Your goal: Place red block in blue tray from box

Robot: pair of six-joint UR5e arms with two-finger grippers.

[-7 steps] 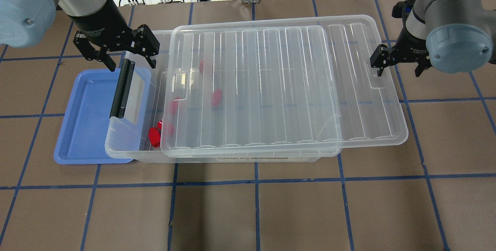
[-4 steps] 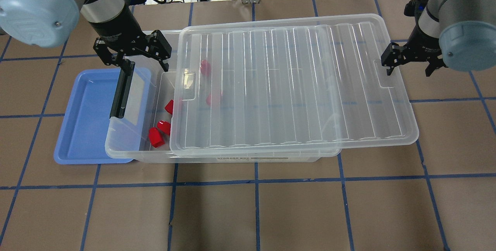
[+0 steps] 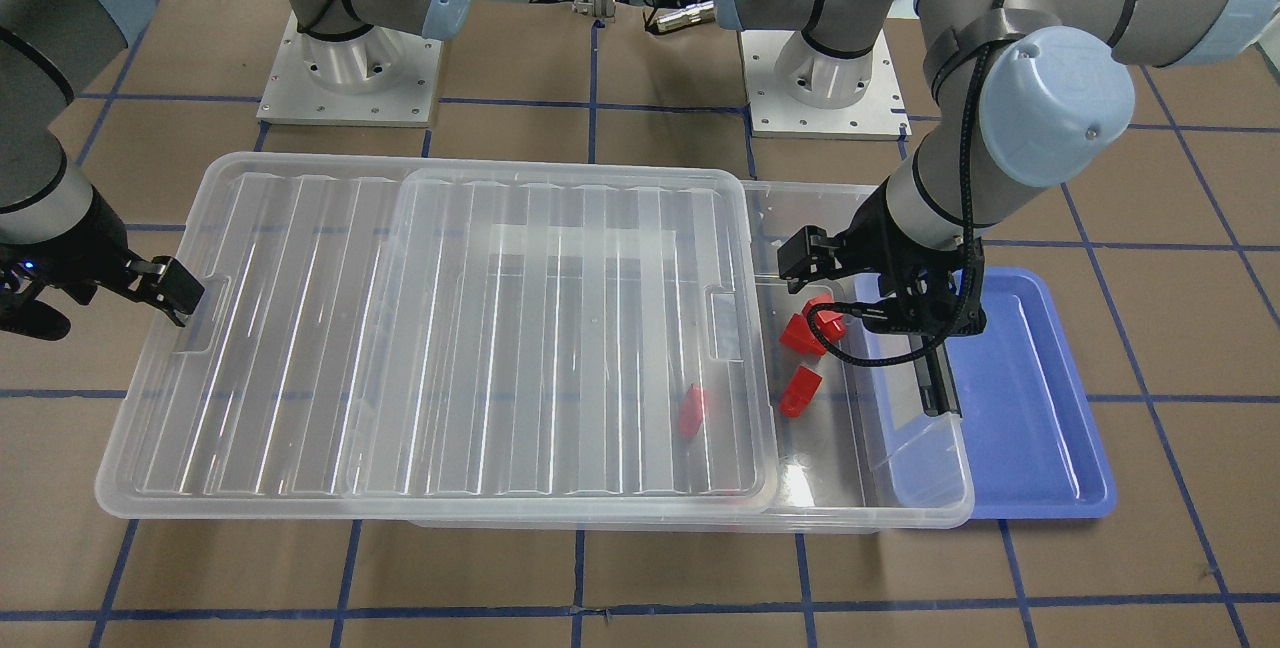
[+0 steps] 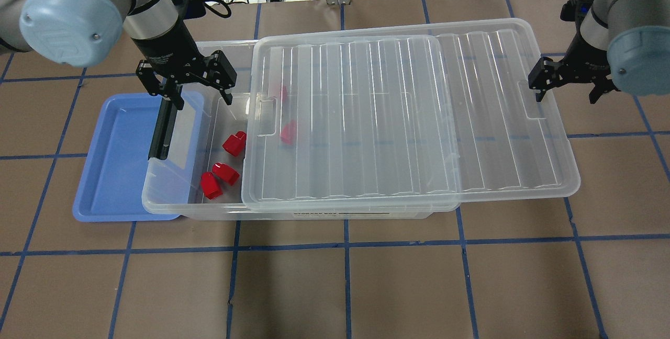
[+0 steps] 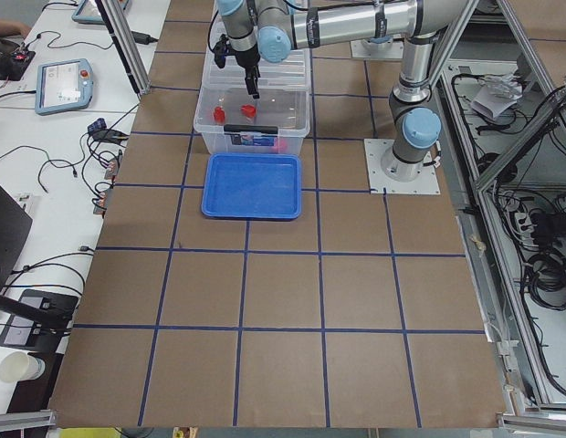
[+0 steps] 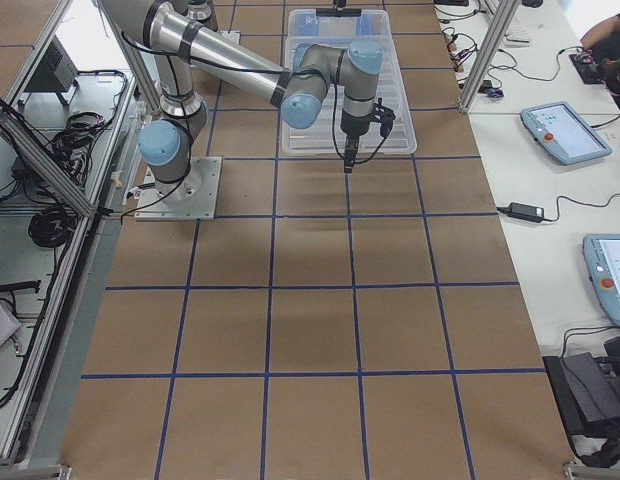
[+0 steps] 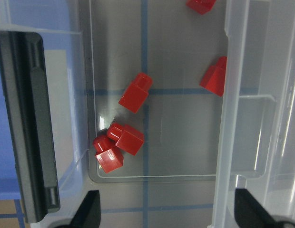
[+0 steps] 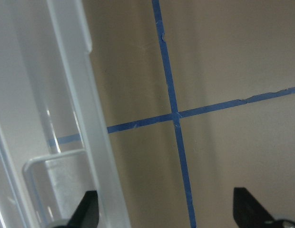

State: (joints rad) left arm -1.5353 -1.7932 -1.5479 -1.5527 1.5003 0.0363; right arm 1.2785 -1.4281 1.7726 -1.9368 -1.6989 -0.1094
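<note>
Overhead exterior view: the box (image 4: 272,214) is smooth clear plastic, and its ribbed clear lid (image 4: 408,119) sits offset toward one end, baring the end with the black latch handle (image 4: 163,124). The red block (image 4: 234,143), glossy and boxy, lies on that bared floor with two like it nearby. The blue tray (image 4: 115,161), shallow and round-cornered, lies just beside the box's latch end. The left gripper (image 4: 203,101) hangs over the bared end, jaws spread wide and empty. The right gripper (image 4: 566,97), beyond the box's other end, straddles the lid's rim with jaws spread, gripping nothing.
</note>
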